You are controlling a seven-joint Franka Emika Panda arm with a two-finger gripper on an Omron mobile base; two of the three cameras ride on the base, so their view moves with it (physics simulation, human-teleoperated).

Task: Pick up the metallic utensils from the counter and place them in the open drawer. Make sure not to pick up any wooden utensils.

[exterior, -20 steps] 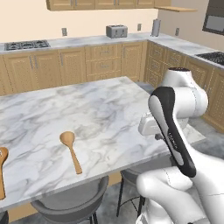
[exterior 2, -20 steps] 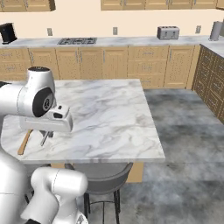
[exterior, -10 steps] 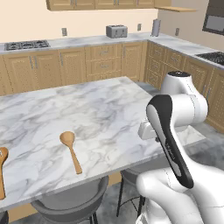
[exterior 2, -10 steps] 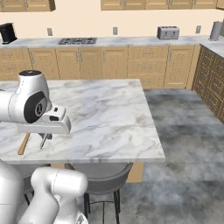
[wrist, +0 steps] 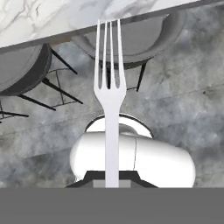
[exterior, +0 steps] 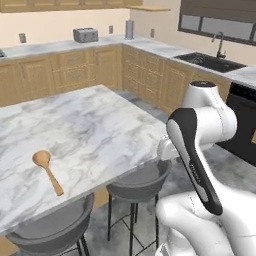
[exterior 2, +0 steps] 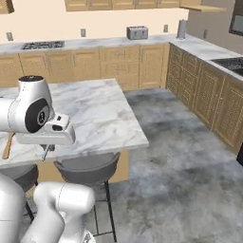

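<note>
My gripper [wrist: 112,178] is shut on the handle of an all-silver fork [wrist: 111,99], one of the metallic utensils, whose tines point away from the hand. In the hand view the fork hangs over the grey floor, just off the front edge of the white marble counter [wrist: 52,17]. From the right base view the gripper [exterior 2: 48,147] hangs under the white hand at the counter's [exterior 2: 95,114] near edge, with the fork [exterior 2: 45,153] sticking down. A wooden spoon [exterior: 47,171] lies on the counter [exterior: 90,125]; the handle of a wooden spoon [exterior 2: 7,145] shows beside the arm. The open drawer just shows at the right edge of the left base view.
Two grey stools [exterior: 137,185] [exterior: 47,232] stand under the counter's front edge. Wooden cabinets with a toaster [exterior 2: 137,32] line the back wall, and a sink [exterior: 210,61] sits at the right. Open grey floor [exterior 2: 180,171] lies to the right of the counter.
Both base views have shifted: the camera has moved, so the counter sits further left and the right-hand cabinets and sink have come into view. The gripper stays shut on the fork.
</note>
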